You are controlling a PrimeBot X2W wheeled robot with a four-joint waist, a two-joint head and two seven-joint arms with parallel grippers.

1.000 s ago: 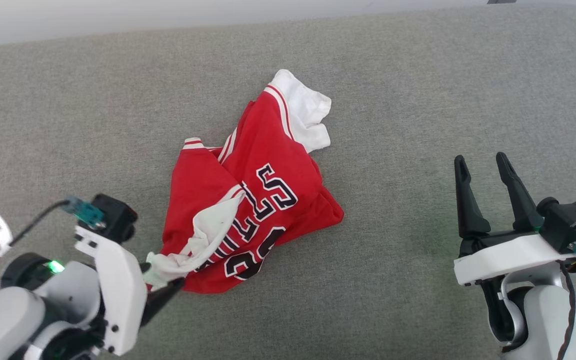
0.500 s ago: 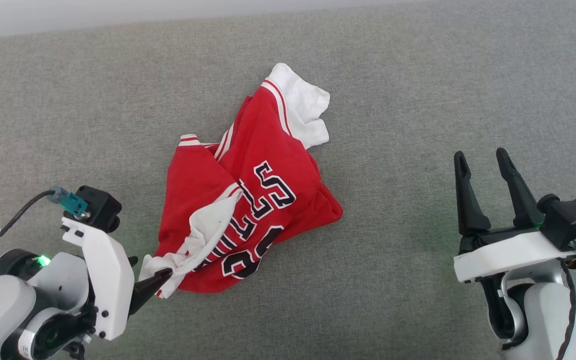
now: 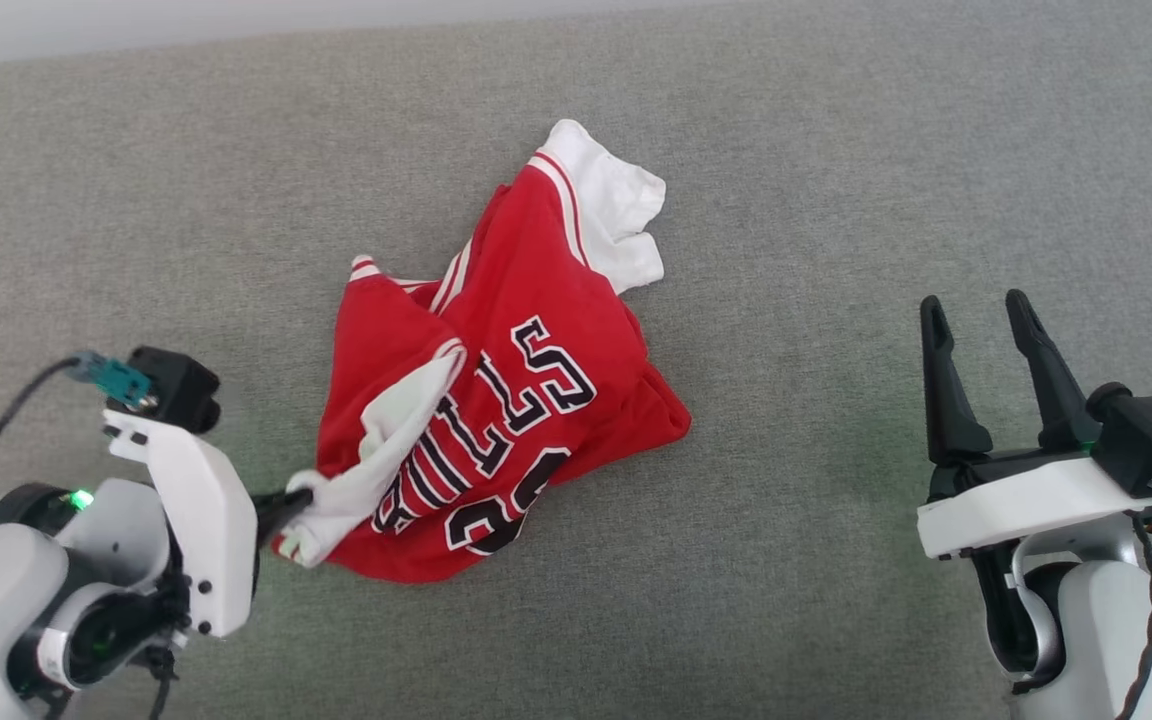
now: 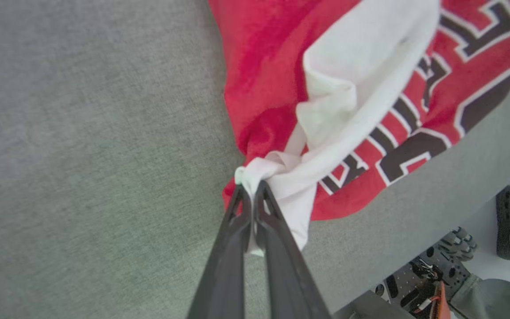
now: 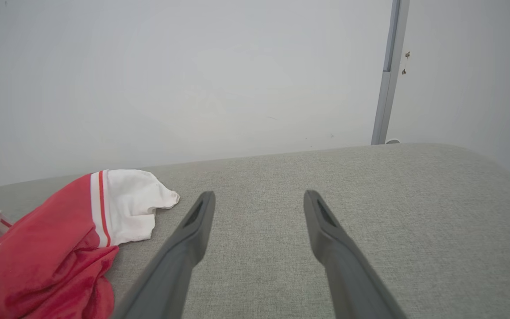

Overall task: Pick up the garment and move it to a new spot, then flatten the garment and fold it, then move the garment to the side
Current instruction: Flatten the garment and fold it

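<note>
The red jersey (image 3: 526, 330) lies crumpled in the middle of the grey padded surface (image 3: 836, 200), its black "BULLS" lettering and number facing up and white sleeves showing at the top and lower left. My left gripper (image 3: 298, 497) is shut on a white fold at the jersey's lower-left edge; the left wrist view shows my left gripper (image 4: 250, 190) pinching that bunched white cloth of the jersey (image 4: 348, 110). My right gripper (image 3: 981, 315) stands open at the right, well clear of the cloth; in the right wrist view my right gripper (image 5: 257, 197) is empty, with the jersey (image 5: 60, 230) at lower left.
A pale wall (image 5: 193, 79) rises behind the surface's far edge, with a metal post (image 5: 388, 75) at the right. In the left wrist view, a person's shoe (image 4: 509, 217) and some gear (image 4: 436, 274) sit on the floor past the surface's near edge.
My left gripper closed on the jersey's white lower-left fold and drew it slightly left, stretching the white cloth. The right gripper stayed open in place.
</note>
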